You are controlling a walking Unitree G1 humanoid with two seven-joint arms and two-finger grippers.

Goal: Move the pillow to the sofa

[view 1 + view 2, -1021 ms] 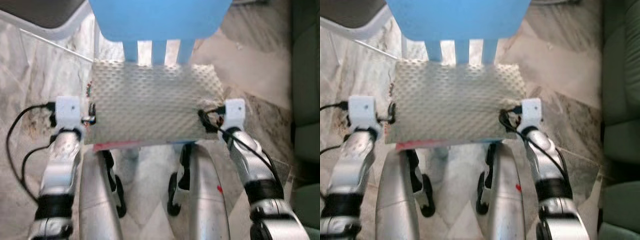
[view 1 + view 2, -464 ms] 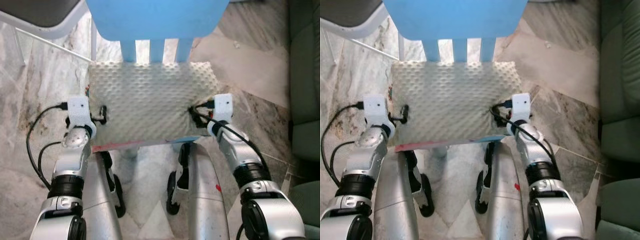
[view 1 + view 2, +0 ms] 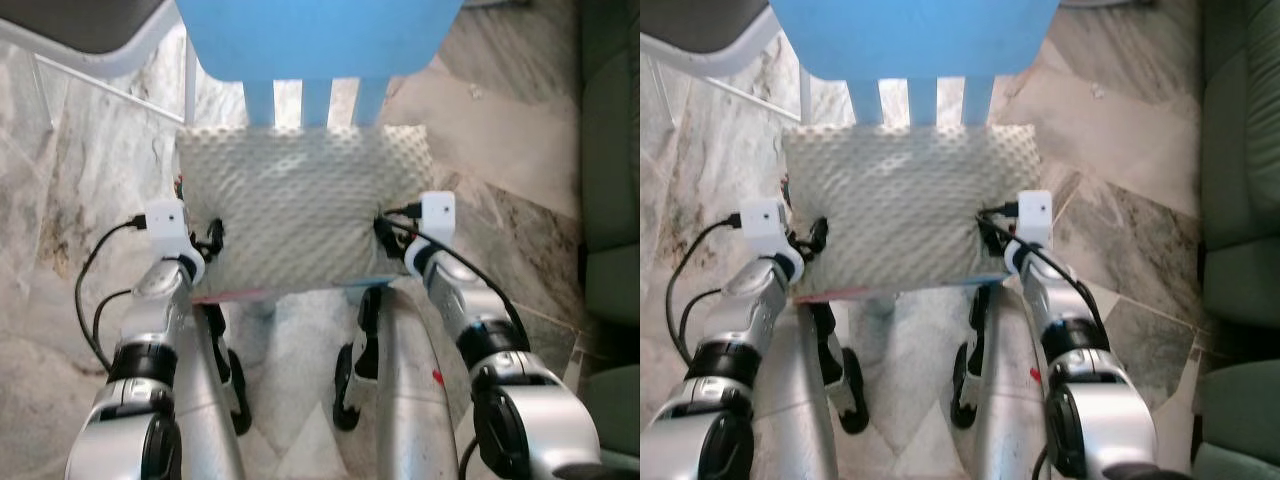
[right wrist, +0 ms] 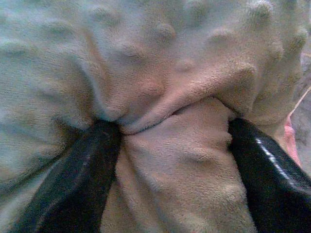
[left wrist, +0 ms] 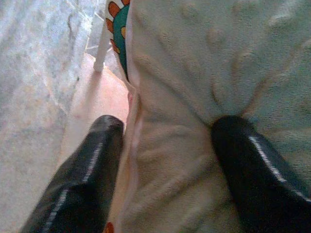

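A cream pillow with a raised-dot surface lies on the seat of a blue chair right in front of me. My left gripper is open astride the pillow's left edge, and in the left wrist view the fabric bunches between the black fingers. My right gripper is open and pressing into the pillow near its right edge, with a fold of pillow between its fingers. The green sofa stands at the far right.
The floor is pale marble. A grey seat with a white frame stands at the back left. My own silver legs are below the chair's front edge. The chair's back slats rise just behind the pillow.
Both grippers have moved inward along the pillow's sides and pressed their open fingers down at its edges. The pillow still looks about as wide as before.
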